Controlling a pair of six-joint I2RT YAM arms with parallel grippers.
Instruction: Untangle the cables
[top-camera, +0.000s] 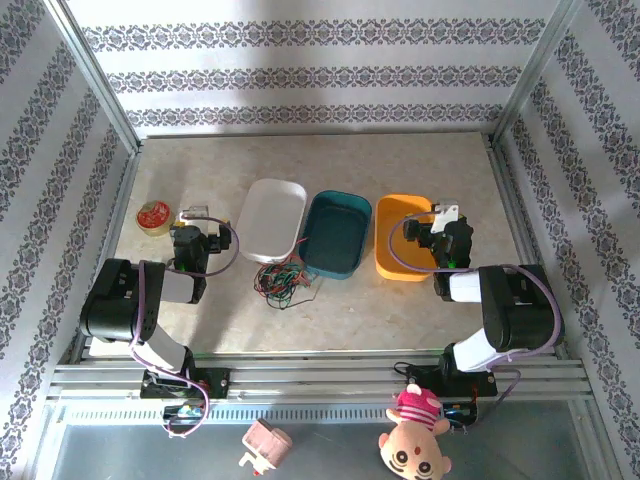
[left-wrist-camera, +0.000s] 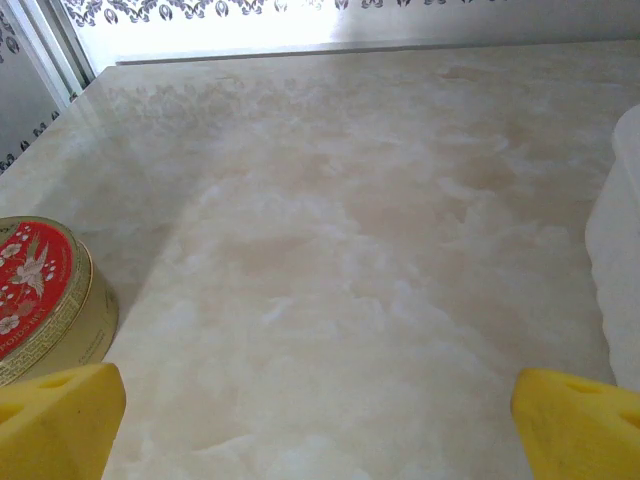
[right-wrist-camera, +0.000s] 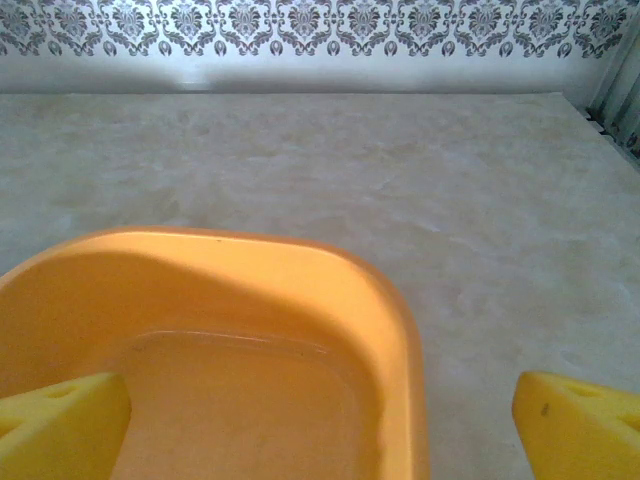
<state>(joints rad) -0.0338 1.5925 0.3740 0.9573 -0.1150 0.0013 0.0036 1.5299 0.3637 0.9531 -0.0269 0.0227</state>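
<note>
Centrally, the cables (top-camera: 283, 277) lay bunched below the white tray (top-camera: 272, 218); left gripper (top-camera: 194, 215) and right gripper (top-camera: 445, 216) both stood spread, holding nothing.

**A robot lab test booth, dressed like a room**

This is a purpose-built cell, not a home. Bare aluminium frame posts (top-camera: 95, 85) hold flat wall panels papered with grey damask stripes (top-camera: 300, 75) on the left, right and far sides. They box in a beige marble-look tabletop (top-camera: 400, 160). At the near edge, slotted aluminium rails (top-camera: 320, 375) carry the left black-and-white robot arm (top-camera: 125, 300) and the right black-and-white robot arm (top-camera: 505, 310), with lilac cabling looped along them. Three plastic trays, white (top-camera: 272, 220), teal (top-camera: 337, 235) and orange (top-camera: 397, 240), sit in a row mid-table.
</note>
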